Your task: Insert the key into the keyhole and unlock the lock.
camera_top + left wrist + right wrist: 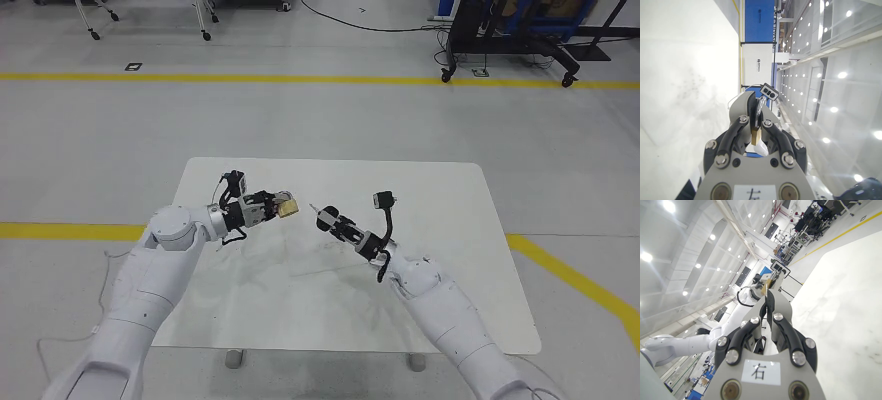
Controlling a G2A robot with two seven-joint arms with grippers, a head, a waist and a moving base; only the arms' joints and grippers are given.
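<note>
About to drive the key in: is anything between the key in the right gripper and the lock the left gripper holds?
Nothing visible. Only open air over the table separates the key in the right gripper from the lock in the left gripper. The keyhole is too small to make out.

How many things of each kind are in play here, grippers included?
padlock: 1, brass, held in the left gripper
key: 1, held in the right gripper
grippers: 2
table: 1, white
Total: 5
</note>
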